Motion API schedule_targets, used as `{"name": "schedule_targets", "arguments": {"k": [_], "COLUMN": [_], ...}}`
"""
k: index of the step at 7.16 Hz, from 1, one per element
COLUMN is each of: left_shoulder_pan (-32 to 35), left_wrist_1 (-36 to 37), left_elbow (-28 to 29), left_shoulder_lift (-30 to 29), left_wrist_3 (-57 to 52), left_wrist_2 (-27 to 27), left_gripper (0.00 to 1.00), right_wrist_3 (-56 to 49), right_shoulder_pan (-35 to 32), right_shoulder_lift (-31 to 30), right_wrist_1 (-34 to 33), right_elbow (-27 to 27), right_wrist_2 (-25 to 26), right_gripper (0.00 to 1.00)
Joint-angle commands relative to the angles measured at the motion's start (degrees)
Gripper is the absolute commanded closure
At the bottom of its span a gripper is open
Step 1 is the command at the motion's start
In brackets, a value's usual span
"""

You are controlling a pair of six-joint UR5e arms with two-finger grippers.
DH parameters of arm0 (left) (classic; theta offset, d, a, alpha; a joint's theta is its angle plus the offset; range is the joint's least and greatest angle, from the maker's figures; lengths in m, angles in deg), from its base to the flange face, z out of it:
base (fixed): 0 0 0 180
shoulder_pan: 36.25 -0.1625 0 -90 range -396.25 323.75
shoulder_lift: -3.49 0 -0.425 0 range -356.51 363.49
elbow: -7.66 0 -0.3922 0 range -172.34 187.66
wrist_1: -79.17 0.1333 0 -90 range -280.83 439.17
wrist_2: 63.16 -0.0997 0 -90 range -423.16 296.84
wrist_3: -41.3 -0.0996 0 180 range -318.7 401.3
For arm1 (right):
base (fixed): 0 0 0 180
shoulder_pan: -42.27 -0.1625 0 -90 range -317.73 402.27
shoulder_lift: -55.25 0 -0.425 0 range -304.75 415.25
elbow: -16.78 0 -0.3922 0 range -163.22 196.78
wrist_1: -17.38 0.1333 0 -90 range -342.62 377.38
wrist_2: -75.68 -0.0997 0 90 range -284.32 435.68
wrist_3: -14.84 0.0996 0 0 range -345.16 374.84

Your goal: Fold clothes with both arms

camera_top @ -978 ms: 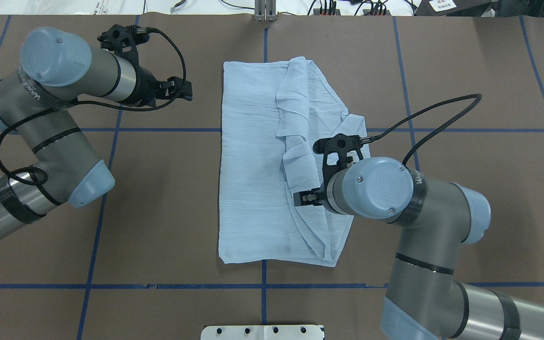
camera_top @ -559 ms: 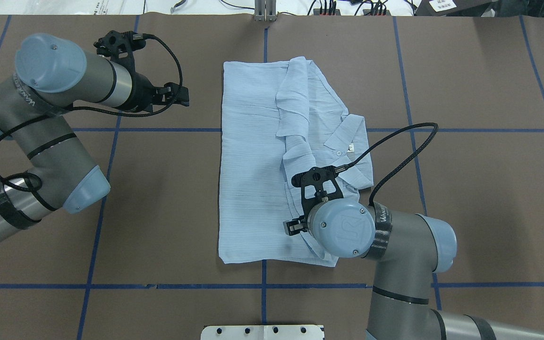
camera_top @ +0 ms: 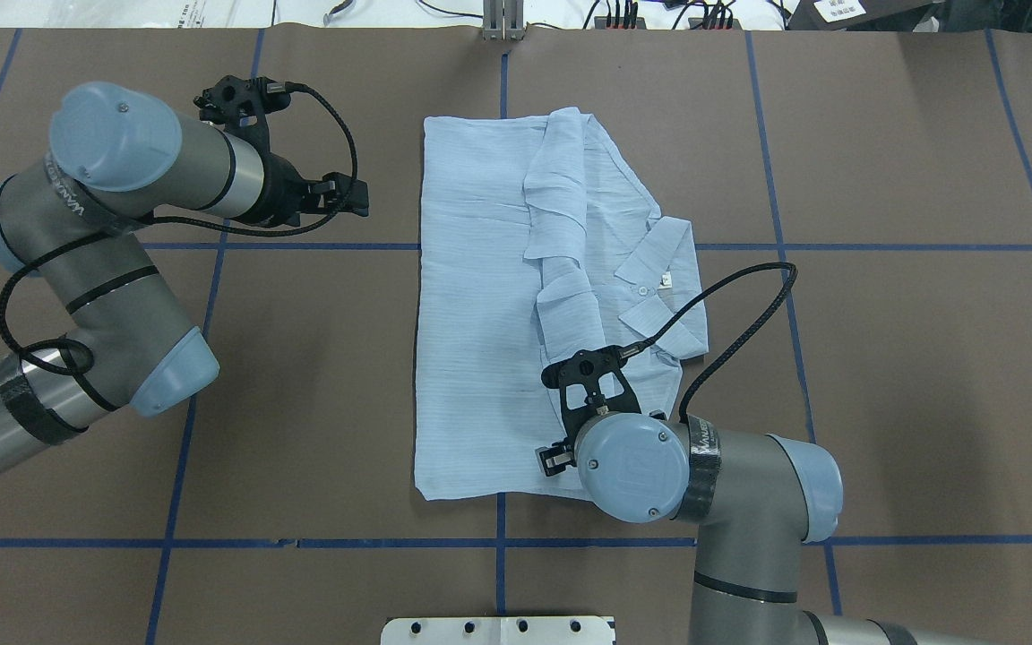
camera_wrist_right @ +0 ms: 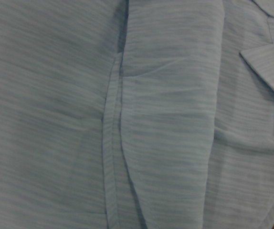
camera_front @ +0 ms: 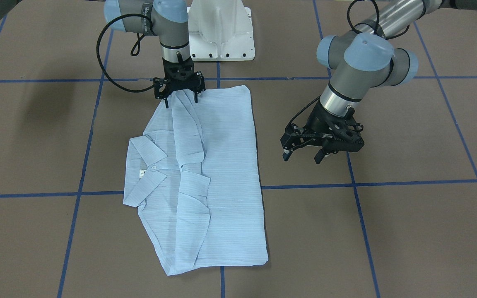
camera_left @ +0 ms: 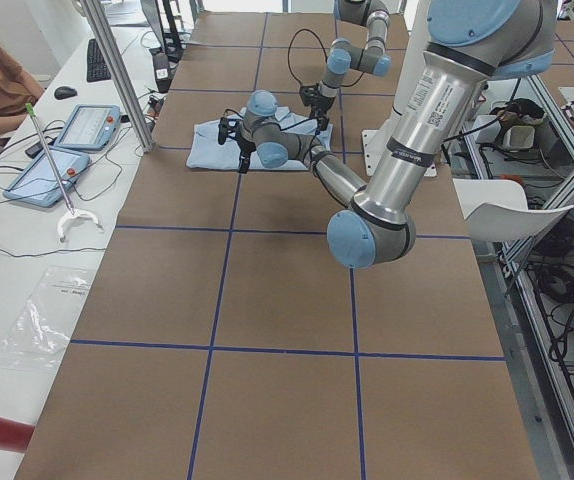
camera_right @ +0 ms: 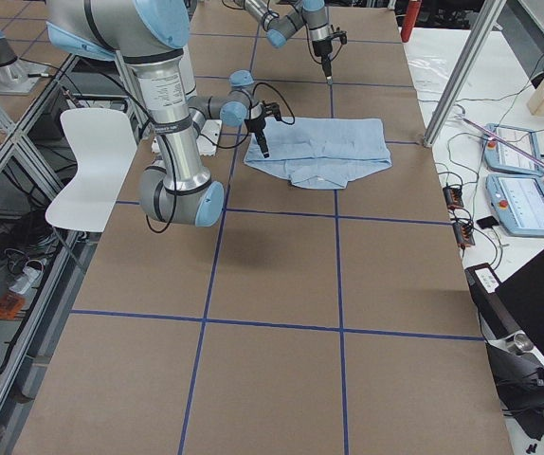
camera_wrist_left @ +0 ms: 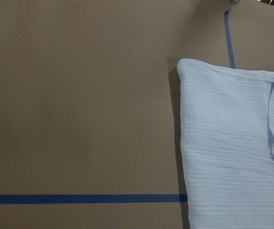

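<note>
Change: right gripper [camera_front: 181, 102] moved off collar [camera_front: 147, 151] to near hem of shirt [camera_front: 226, 165] within 1 s, fingers spread, empty | left gripper [camera_front: 302, 158] hovered beside shirt, spread, empty | hem grasp judged next

Thin, finely striped cloth shirt [camera_top: 480, 358], matt brown table [camera_top: 883, 403], satin grey metal left arm [camera_top: 113, 287] and right arm [camera_top: 740, 493]

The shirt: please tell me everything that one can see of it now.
The shirt is pale blue, of thin, finely striped fabric. It lies flat on the brown table, folded into a long rectangle, with sleeve layers stacked along its middle. Its collar juts out toward the robot's right, a small white button between the flaps. The right pincer stands open over the end nearest the robot; contact is unclear. The left pincer is apart from it.
</note>
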Motion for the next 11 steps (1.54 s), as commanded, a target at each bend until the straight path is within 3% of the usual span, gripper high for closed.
{"name": "schedule_targets", "arguments": {"k": [1,7,11], "left_shoulder_pan": [-0.59,-1.64,-1.91], "left_wrist_1": [-0.13,-0.13,-0.13], "left_elbow": [0.45,0.54,0.71], "left_shoulder_lift": [-0.36,-0.62,-1.58], "left_wrist_3": [0.33,0.50,0.50], "left_wrist_2": [-0.01,-0.10,-0.10], "left_gripper": [0.00,0.00,0.00], "right_wrist_3": [-1.31,-5.10,-8.78], "right_shoulder_pan": [0.33,-3.27,-5.03], "right_shoulder_lift": [-0.60,-4.63,-18.42], "right_wrist_1": [-0.10,-0.01,0.43], "right_elbow": [-0.36,0.77,10.78], "right_wrist_2": [0.17,-0.09,-0.53], "right_gripper": [0.00,0.00,0.00]}}
